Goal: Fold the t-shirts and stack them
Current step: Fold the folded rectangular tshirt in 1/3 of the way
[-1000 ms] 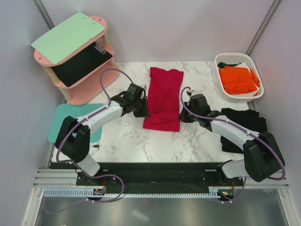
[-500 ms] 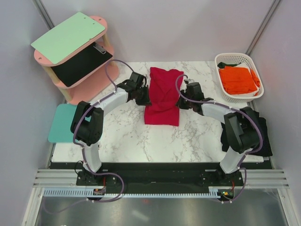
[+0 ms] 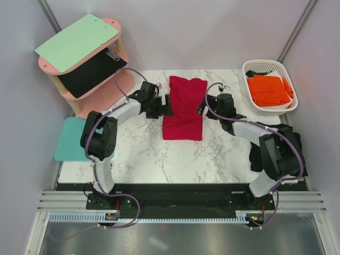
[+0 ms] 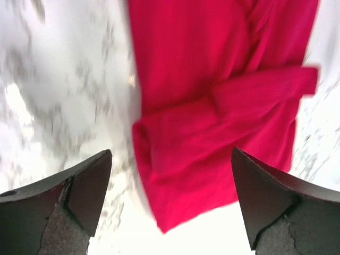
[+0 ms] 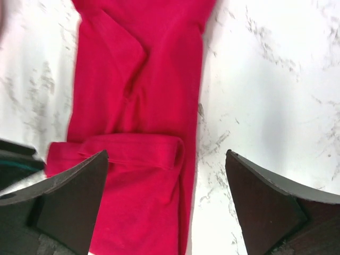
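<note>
A crimson red t-shirt [image 3: 184, 109] lies mid-table as a narrow strip, its near end folded over onto itself. My left gripper [image 3: 166, 106] stands open at its left edge and my right gripper [image 3: 203, 108] stands open at its right edge. In the left wrist view the left gripper [image 4: 171, 175] hangs above the red t-shirt [image 4: 212, 106] with nothing between its fingers. The right gripper [image 5: 166, 175] likewise straddles the red t-shirt's [image 5: 138, 79] folded band, holding nothing. An orange t-shirt [image 3: 270, 89] lies folded in the basket. A black t-shirt [image 3: 254, 161] lies at the table's right, partly under the right arm.
A white basket [image 3: 255, 65] stands at the back right. A pink two-level shelf [image 3: 98, 98] at the back left carries a mint-green board [image 3: 77, 41] and a black clipboard [image 3: 90, 71]. A teal mat [image 3: 69, 141] lies at the left edge of the marble table [image 3: 159, 159].
Both grippers moved away from the arms' bases with the red t-shirt's near end, then opened and let it go. The shirt now lies shorter, with a folded band across it.
</note>
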`<move>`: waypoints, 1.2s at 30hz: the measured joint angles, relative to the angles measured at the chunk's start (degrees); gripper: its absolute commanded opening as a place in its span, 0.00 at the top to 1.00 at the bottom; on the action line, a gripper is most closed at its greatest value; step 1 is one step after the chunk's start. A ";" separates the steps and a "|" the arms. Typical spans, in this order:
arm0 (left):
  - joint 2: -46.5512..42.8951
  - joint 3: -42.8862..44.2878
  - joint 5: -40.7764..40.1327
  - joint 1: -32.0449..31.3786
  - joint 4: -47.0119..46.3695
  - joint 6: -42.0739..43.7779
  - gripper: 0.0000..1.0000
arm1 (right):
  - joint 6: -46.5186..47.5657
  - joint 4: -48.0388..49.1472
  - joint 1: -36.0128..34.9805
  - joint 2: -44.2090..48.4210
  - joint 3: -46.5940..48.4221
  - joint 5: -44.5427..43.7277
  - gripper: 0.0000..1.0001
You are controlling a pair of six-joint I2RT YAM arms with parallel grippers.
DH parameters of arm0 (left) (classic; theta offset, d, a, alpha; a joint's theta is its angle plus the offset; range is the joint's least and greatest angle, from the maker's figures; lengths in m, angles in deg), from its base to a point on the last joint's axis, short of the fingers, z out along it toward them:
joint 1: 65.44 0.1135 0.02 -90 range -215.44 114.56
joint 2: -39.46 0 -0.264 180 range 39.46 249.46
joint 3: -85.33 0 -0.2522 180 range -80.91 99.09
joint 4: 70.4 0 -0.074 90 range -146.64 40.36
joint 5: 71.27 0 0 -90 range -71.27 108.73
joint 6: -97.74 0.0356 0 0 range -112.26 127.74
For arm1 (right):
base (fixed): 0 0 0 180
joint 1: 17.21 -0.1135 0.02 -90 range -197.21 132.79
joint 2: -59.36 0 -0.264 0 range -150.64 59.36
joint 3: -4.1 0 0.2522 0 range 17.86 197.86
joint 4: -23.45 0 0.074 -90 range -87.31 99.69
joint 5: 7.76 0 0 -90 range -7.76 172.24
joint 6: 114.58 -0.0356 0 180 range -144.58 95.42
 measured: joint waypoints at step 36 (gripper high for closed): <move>-8.94 -22.25 1.18 -0.09 -12.57 -2.69 0.98 | 5.03 -7.41 -11.63 -22.97 20.87 26.45 1.00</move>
